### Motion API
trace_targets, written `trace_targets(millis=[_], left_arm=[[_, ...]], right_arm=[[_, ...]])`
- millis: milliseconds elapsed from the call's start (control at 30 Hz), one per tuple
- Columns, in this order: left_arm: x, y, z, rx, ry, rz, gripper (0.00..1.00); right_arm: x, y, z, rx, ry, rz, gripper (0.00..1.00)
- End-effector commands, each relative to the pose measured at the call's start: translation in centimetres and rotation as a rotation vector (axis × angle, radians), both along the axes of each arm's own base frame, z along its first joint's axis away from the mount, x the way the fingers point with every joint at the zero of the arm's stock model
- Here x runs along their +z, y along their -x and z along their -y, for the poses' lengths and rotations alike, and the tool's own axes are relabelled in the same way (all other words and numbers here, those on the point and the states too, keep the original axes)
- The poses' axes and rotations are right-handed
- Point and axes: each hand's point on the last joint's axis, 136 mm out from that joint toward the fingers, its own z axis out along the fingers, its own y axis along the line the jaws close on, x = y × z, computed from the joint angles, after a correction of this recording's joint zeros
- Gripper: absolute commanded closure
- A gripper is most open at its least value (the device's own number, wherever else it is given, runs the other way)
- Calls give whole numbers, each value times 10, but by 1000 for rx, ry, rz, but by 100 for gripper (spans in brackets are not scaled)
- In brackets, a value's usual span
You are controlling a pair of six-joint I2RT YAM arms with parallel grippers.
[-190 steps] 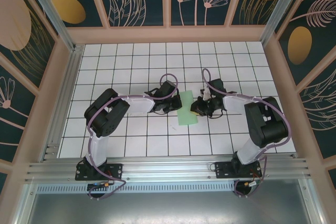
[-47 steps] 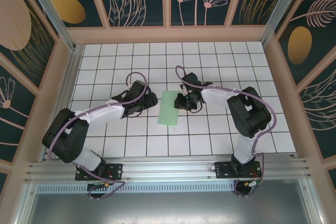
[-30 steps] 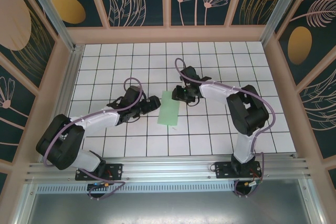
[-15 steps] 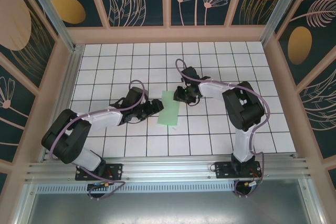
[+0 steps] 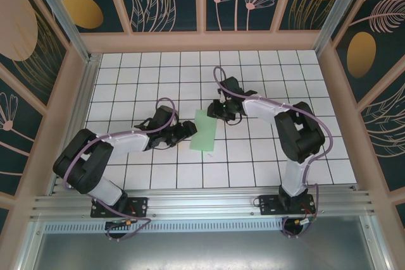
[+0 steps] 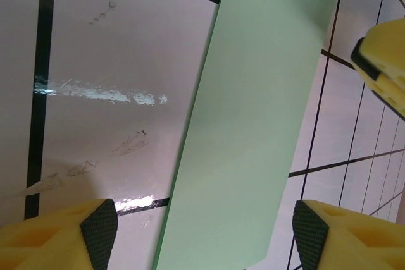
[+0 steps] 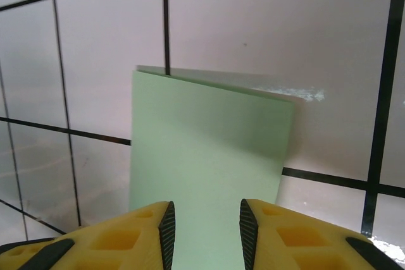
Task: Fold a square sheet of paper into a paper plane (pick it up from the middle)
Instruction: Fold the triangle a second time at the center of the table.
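The paper (image 5: 205, 131) lies flat on the white tiled table (image 5: 126, 74), near its middle, between the two arms. It is a long, narrow light green strip, slanting slightly so that its far end leans to the right. In the right wrist view the paper (image 7: 209, 156) shows a second layer peeking out along its far edge, so it is folded double (how neatly the layers match elsewhere I cannot tell).

The table itself sits like the floor of a box, with a wooden frame (image 5: 202, 41) and dark flowered panels on three sides; inside it are the paper and the two arms.

The left gripper (image 5: 185, 129) is low at the paper's left long edge. In the left wrist view its jaws stand wide, and the left gripper (image 6: 205, 226) has one yellow finger (image 6: 95, 226) over bare tile and the other past the paper's (image 6: 253, 124) right edge, the strip lying between them. Whether the pads touch the table I cannot tell.

The right gripper (image 5: 215, 109) is at the paper's far end. Its own camera shows the right gripper (image 7: 204, 232) with jaws narrow, a slim gap between the fingers (image 7: 152, 232), the paper showing flat through that gap and not pinched.
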Motion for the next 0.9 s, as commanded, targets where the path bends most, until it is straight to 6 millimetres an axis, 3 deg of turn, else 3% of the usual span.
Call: trace_targets(millis=[0,233,467,600,733,833,867], left_arm=[[-1,1,5,-8,30,-14,26],[-4,19,15,-57,78,-59,27],[-4,36,27,-110,126,-93,30],[1,38,35,-120,180,-99,40],[-1,35,31,-87,166,-96,51],[-7,31,26,-47,129,-94,67],[-9,29,23,-32,117,-93,69]], right_arm=[[-13,3,-5,22,-3,-45,64],[-39,11,-1,14,19,-97,64],[-47,13,3,3,38,-111,64],[-48,12,3,2,42,-110,65],[-46,12,3,3,40,-107,65],[-40,11,0,10,23,-98,65],[-37,4,9,-14,13,-92,65]])
